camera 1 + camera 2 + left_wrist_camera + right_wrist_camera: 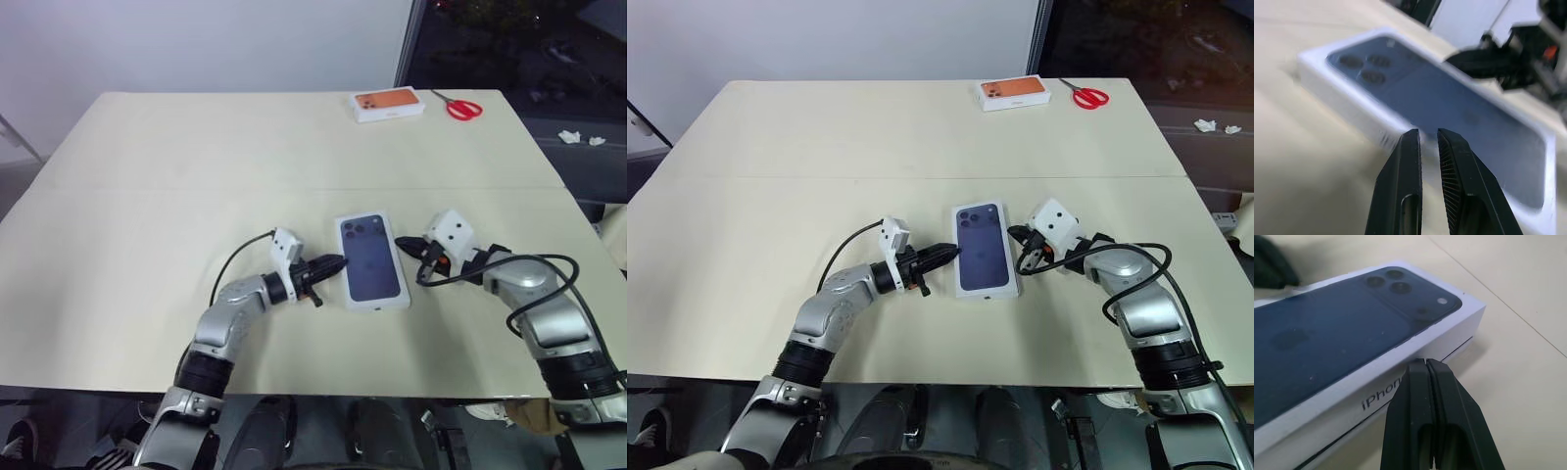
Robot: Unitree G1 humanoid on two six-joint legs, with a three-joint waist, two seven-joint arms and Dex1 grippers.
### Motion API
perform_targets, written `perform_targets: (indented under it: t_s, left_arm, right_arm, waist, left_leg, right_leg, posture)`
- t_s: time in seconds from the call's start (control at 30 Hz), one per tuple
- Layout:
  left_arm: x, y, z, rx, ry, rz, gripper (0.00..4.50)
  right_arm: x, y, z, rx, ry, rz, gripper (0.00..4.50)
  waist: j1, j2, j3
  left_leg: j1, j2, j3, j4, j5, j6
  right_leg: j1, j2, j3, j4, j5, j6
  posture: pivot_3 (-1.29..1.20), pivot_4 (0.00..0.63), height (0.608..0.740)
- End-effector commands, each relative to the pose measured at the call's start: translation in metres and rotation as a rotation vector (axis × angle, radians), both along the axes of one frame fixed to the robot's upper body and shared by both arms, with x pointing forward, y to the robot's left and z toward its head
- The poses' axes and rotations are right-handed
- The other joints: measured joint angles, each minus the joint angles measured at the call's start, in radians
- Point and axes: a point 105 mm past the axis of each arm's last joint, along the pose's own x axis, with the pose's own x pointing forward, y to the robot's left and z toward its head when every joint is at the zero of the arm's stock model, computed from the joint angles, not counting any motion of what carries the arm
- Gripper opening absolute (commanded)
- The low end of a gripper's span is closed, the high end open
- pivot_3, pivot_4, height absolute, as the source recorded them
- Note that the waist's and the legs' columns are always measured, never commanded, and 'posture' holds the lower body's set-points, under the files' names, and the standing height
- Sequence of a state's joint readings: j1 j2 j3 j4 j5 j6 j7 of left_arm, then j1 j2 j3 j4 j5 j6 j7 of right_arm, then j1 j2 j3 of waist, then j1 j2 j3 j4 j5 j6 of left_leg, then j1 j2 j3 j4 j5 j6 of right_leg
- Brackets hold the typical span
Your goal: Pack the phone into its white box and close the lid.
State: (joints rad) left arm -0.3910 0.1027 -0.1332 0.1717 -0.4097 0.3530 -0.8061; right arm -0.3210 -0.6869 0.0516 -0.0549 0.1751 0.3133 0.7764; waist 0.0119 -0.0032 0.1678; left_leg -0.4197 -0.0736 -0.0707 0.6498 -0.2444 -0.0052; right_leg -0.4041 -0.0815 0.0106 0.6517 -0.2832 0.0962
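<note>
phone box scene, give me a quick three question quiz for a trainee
1. True or false: the lid sits on the white box, with a thin seam showing low along its side.
2. What lies at the table's far edge beside the orange-print box? A) tape B) red scissors C) a pen
3. Which gripper's jaws are fully shut against the lid's side?

Key:
1. True.
2. B, the red scissors.
3. The right gripper; the left gripper at the opposite side shows a narrow gap between its jaws.
</note>
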Motion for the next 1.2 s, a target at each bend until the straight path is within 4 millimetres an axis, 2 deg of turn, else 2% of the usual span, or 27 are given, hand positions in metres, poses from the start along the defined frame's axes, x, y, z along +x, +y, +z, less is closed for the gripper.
perform_targets:
  t_s: [0.03,0.33,0.6,0.73,0.93,1.1,1.2]
  left_arm:
    - [-0.001,-0.005,0.020,-0.034,-0.059,-0.022,0.66]
    - [-0.004,-0.010,0.019,-0.035,-0.035,-0.034,0.66]
    - [-0.006,0.017,0.011,0.115,-0.068,-0.005,0.66]
    - [-0.003,0.022,-0.004,0.189,-0.038,0.021,0.66]
    - [-0.002,0.014,-0.027,0.278,0.001,0.010,0.66]
    - [-0.003,-0.002,-0.032,0.300,-0.005,-0.035,0.66]
    - [0.000,-0.012,-0.024,0.253,-0.006,-0.043,0.66]
  right_arm:
    - [-0.002,0.005,0.010,0.001,-0.044,0.029,0.05]
    - [0.002,0.001,0.014,-0.008,-0.064,0.009,0.05]
    - [0.005,0.002,0.024,-0.044,-0.094,0.030,0.05]
    - [0.002,0.009,0.029,-0.090,-0.103,0.089,0.05]
    - [-0.008,0.018,0.010,-0.148,-0.067,0.153,0.05]
    - [-0.006,0.014,0.004,-0.170,-0.067,0.125,0.05]
    - [-0.005,0.010,0.005,-0.177,-0.073,0.116,0.05]
  waist:
    - [-0.001,0.000,0.000]
    - [-0.001,0.000,0.000]
    - [-0.004,0.000,0.000]
    - [0.000,0.000,0.000]
    - [0.001,0.000,-0.001]
    - [0.001,0.001,-0.001]
    - [0.004,0.001,-0.002]
  left_leg:
    - [0.000,0.000,0.000,0.000,0.000,0.000]
    - [0.000,0.000,0.001,0.000,0.000,0.000]
    - [0.001,0.001,0.001,-0.001,0.000,-0.001]
    - [0.001,0.000,0.002,-0.001,0.000,-0.001]
    - [0.002,0.000,0.003,0.000,0.000,-0.001]
    - [0.012,0.000,0.003,-0.002,-0.004,0.006]
    - [0.013,0.000,0.003,-0.002,-0.004,0.006]
  right_leg:
    - [0.000,0.000,0.000,0.000,0.000,0.000]
    - [0.000,0.000,0.001,0.000,0.000,0.000]
    - [0.000,0.001,0.002,0.001,0.000,0.000]
    - [-0.001,0.001,0.002,0.001,0.000,0.000]
    - [0.000,0.000,0.002,0.001,0.000,0.000]
    - [0.011,0.000,0.002,-0.001,0.000,0.000]
    - [0.013,0.000,0.002,-0.002,0.000,0.000]
  posture:
    - [0.00,0.150,0.740]
    - [0.00,0.150,0.740]
    - [0.00,0.150,0.740]
    - [0.00,0.150,0.740]
    - [0.00,0.150,0.740]
    - [0.00,0.150,0.740]
    - [0.00,0.150,0.740]
